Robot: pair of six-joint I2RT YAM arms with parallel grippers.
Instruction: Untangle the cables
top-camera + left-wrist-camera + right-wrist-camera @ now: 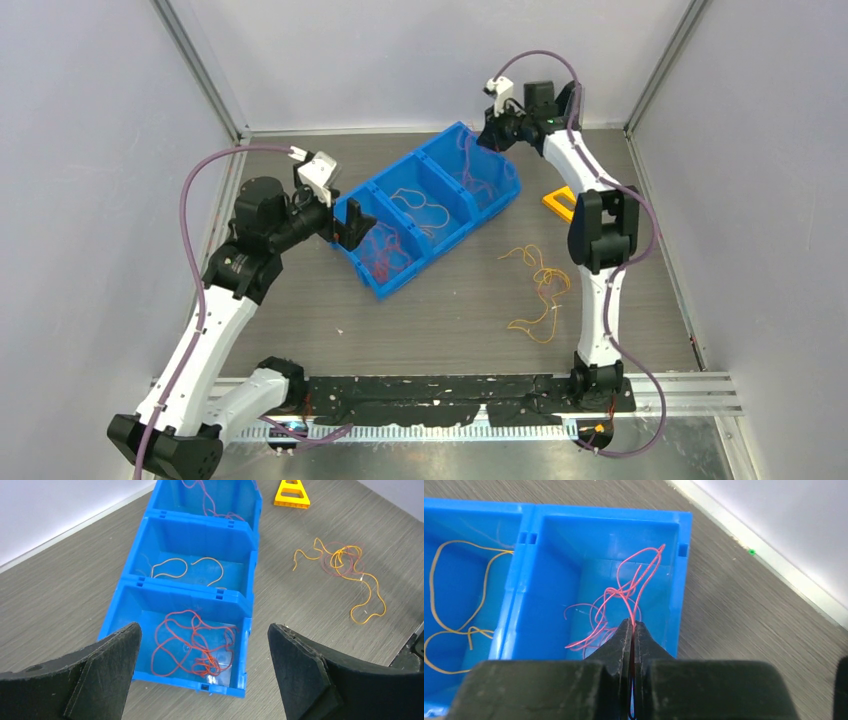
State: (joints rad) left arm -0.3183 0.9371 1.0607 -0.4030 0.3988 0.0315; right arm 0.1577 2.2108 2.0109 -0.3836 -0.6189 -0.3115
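Note:
A blue three-compartment bin (395,182) lies diagonally on the table. Its near compartment holds red cables (195,642), the middle one orange-yellow cables (172,567), the far one pinkish-purple cables (619,600). A tangle of orange-yellow and red cables (540,285) lies on the table right of the bin. My left gripper (202,672) is open and empty above the bin's near end (352,228). My right gripper (632,625) is shut on a pinkish-purple cable above the far compartment (495,135).
A yellow triangular piece (560,202) lies on the table right of the bin, also in the left wrist view (291,493). Grey walls enclose the table on the left, back and right. A black strip (450,395) runs along the near edge.

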